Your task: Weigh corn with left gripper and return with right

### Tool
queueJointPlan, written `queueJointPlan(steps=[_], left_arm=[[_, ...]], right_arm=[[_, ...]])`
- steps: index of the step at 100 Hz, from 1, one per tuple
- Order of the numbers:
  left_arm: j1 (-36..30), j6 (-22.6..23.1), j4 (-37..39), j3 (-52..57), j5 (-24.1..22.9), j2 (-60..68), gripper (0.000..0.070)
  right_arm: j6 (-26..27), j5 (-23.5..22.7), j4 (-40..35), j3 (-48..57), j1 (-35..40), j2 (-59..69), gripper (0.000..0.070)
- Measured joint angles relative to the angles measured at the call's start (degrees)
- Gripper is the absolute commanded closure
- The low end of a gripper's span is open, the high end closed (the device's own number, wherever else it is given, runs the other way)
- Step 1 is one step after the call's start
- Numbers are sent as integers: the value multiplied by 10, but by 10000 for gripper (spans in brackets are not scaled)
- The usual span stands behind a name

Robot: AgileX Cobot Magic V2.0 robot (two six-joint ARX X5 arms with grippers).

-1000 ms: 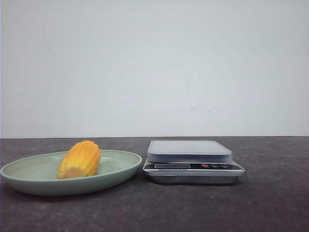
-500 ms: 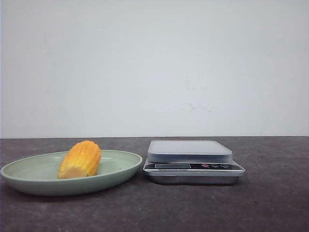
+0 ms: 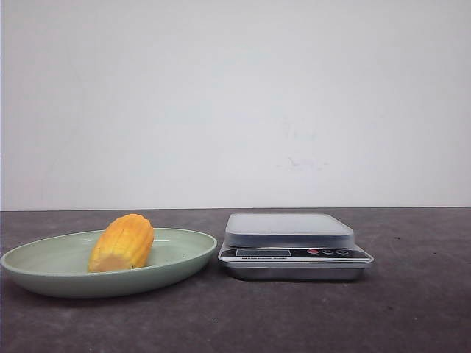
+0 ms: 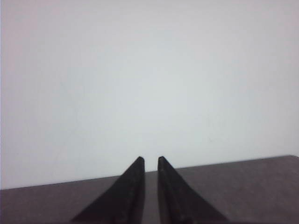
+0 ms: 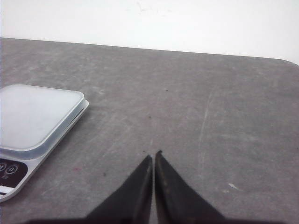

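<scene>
The corn (image 3: 122,242), a stubby yellow-orange cob piece with its flat cut end toward me, lies in a pale green plate (image 3: 44,259) on the left of the table. Neither gripper shows in the front view. In the left wrist view my left gripper (image 4: 149,158) has its black fingers nearly together with a narrow gap and nothing between them; it faces the white wall above the table's far edge. In the right wrist view my right gripper (image 5: 154,154) is shut and empty, low over bare table to the right of the scale (image 5: 37,116).
A silver kitchen scale (image 3: 288,228) with a pale weighing platform stands just right of the plate, its display and buttons facing me. The dark grey table (image 3: 412,309) runs back to a white wall.
</scene>
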Motion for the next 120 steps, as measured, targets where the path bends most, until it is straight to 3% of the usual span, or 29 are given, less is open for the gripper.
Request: queueJointPlan(steps=[17,31,46,57,78,120], left_arm=[[53,-49,130,-263,74,-102,684],[85,-97,145,-419,78,-155,684],[126,-111,231,-530,79,-209,684],[161,-113,272,-577,78,-249,684],[219,-110,276,-634,79,-278,684],[225,-83,292,-691,83,-299,684]], right_arm=[[0,0,0,0,0,0,700],[0,0,0,0,0,0,700],[0,0,0,0,0,0,700],[0,0,0,0,0,0,700],[0,0,0,0,0,0,700],[0,0,0,0,0,0,700]])
